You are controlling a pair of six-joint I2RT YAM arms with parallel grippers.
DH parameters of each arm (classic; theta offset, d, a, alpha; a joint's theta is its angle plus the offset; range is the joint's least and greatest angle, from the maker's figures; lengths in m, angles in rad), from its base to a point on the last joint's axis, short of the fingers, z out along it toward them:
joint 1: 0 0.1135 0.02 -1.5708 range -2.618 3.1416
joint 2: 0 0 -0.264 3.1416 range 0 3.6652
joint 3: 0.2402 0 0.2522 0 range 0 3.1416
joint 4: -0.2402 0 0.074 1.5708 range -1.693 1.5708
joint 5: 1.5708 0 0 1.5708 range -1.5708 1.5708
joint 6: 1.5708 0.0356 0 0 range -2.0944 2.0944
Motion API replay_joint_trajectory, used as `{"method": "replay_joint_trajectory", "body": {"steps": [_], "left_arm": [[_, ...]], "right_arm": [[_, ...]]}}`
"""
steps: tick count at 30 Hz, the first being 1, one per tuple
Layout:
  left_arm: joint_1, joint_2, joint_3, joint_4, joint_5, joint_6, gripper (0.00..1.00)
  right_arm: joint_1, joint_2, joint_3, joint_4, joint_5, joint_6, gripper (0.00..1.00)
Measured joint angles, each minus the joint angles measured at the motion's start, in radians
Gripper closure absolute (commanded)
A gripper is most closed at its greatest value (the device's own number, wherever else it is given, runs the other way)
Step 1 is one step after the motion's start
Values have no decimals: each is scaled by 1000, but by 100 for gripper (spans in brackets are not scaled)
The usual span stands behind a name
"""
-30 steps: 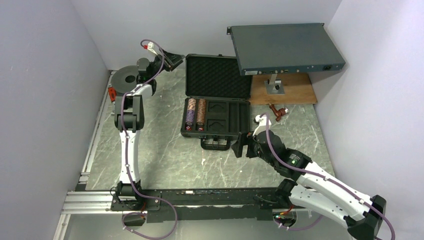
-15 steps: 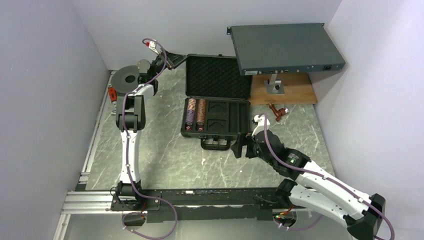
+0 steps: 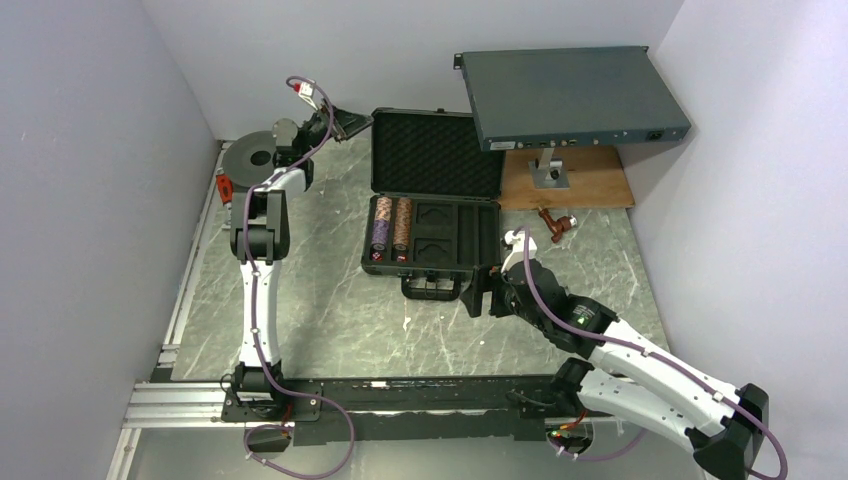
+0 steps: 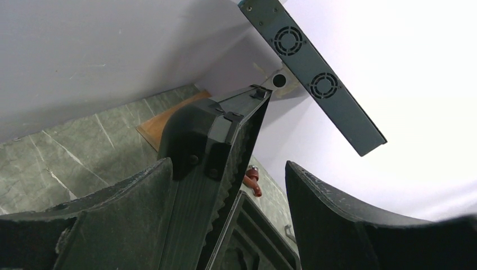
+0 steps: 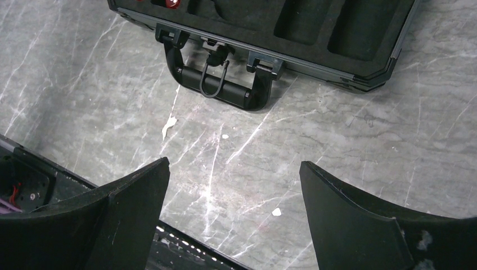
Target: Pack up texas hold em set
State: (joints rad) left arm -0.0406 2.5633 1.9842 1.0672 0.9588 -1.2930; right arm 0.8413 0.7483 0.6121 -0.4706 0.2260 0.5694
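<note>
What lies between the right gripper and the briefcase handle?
Only bare marble table separates the right gripper from the handle, in the right wrist view.

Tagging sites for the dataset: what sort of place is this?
Probably a lab test cell, not a home: left arm and right arm bolted to a metal rail, plain pale walls boxing in the marble-look table, a grey rack-mount box on a stand.

The worktop (image 3: 330, 300) is showing as grey marbled stone, smooth and faintly shining. The briefcase (image 3: 470, 235) is looking like matt black hard plastic, its handle (image 5: 236, 98) catching a slight gloss. The lid (image 3: 435, 155) is showing dull, dimpled black foam. Upper right, the grey box (image 3: 570, 95) is reading as matt painted metal and the board (image 3: 595, 185) as bare wood. The fingers (image 5: 129, 219) are looking like grainy, rough black plastic.
</note>
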Motion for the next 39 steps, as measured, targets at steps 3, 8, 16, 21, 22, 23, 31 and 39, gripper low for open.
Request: {"method": "replay_joint_trajectory", "body": {"steps": [3,8,16,21,22,23,31,39], "left_arm": [[1,0,-2,10,14,-1,21],[2,-3,-35,41,24,-1,21],[4,-10,-50,48,58,14,16],[0,-26,-50,-77,45,119,15],[-2,-29,-48,-109,42,142,15],[-3,-29,-39,-135,40,161,15],[-12,-10,42,-169,66,154,12],[-26,-10,41,-320,26,314,5]], "right_arm": [[0,3,0,0,0,0,11],[0,5,0,0,0,0,11],[0,5,0,-1,0,0,11],[0,5,0,-2,0,0,11],[0,5,0,-2,0,0,11],[0,5,0,-2,0,0,11],[0,16,0,-2,1,0,11],[0,33,0,-2,0,-1,11]]}}
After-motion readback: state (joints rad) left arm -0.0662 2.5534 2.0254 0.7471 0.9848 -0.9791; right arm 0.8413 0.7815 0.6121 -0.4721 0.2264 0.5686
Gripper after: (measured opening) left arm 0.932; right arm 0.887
